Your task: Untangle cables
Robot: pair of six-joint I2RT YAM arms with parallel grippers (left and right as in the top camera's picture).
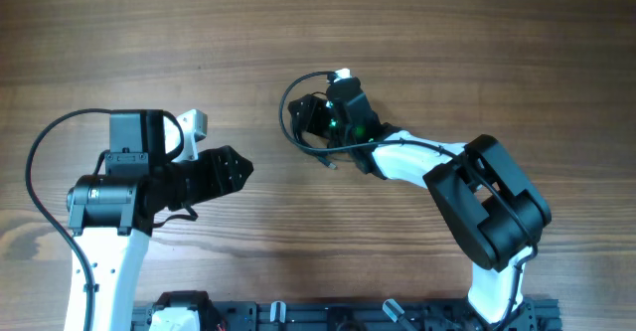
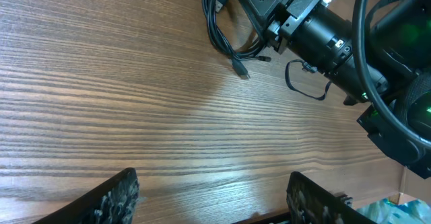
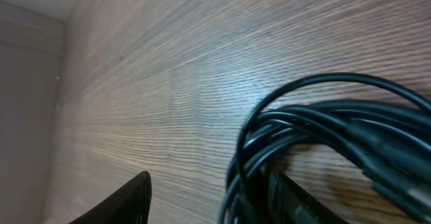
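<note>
The right claw (image 1: 320, 120) hangs low over the bundle of thin black cables (image 1: 301, 112) in the upper middle of the overhead frame. Its jaws are roughly half parted. In its own wrist view the bend of the loops sits close to one jaw, while the other finger (image 3: 128, 200) stands over bare wood, so nothing looks pinched. The left claw (image 1: 238, 169), at centre left, is wide open and empty. It points across at the bundle from well apart. The step in hand seems to be the first pick: the cables lie coiled together on the wooden table (image 1: 467, 33), with the small silvery plug tips (image 2: 242, 71) trailing out at the coil's lower side. The next move probably calls for the right claw to shut on one or two strands only, not the whole bend. The left claw would then come in to pin or pull a free end. The right arm's own thicker black wiring (image 1: 397, 148) runs just beside the coil and could be caught by mistake. Bare wood lies open to the left of and above the coil. A table edge shows at the far left of the right wrist view, and black fixtures (image 1: 298, 316) line the bottom of the overhead frame.
</note>
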